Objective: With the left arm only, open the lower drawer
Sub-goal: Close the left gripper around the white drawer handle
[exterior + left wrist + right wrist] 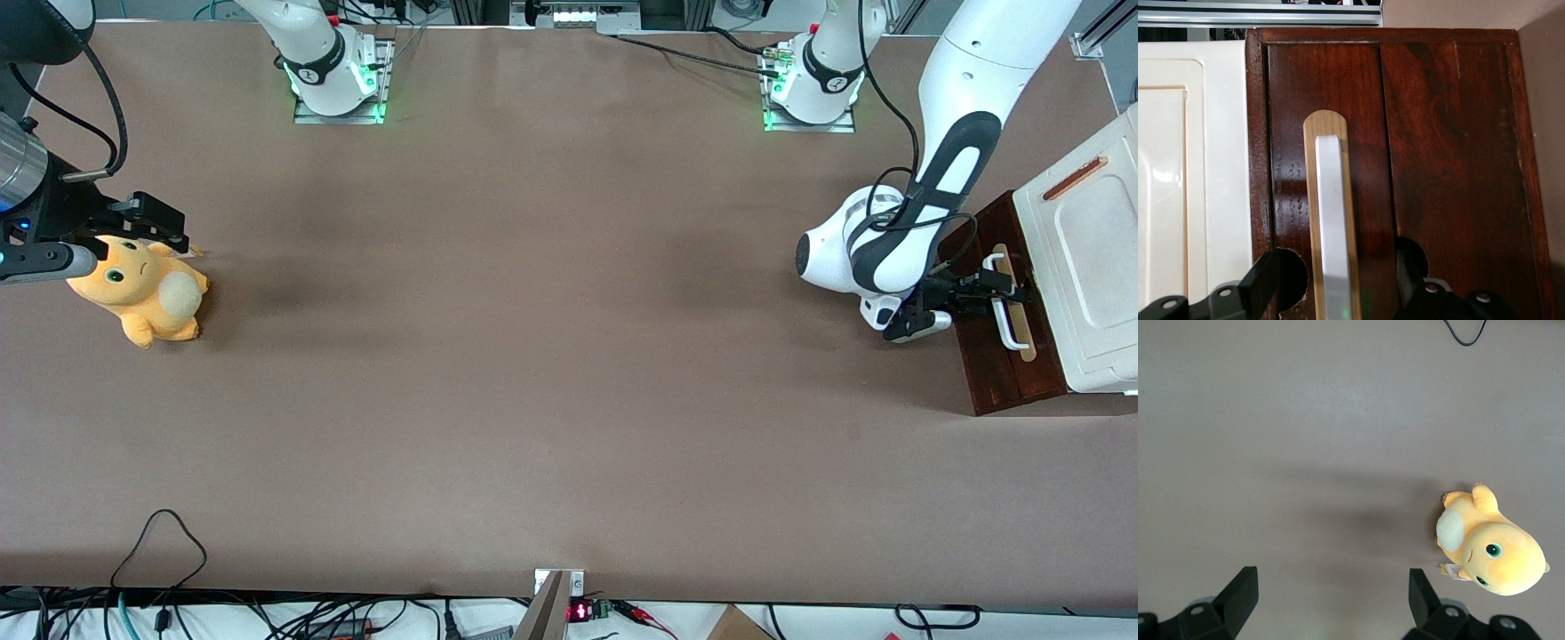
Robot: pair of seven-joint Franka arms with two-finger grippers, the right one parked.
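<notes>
While I hung at the lower drawer (996, 356): my state.
Gripper (1338, 293): jaws wide, straddling the white handle (1333, 227).
Lower drawer: under the cream panel (1089, 267), working arm's end.
Table (533, 356): brown, matte.
Plush toy (142, 293): parked arm's end.

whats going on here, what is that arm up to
The left arm has brought its tool to the lower drawer, the dark red-brown one under the cream-white panel. The tool is open, one finger on each side of the white bar handle, not yet clamped on it. How far out the drawer is cannot be told. An orange plush toy lies toward the parked arm's end of the table.
</notes>
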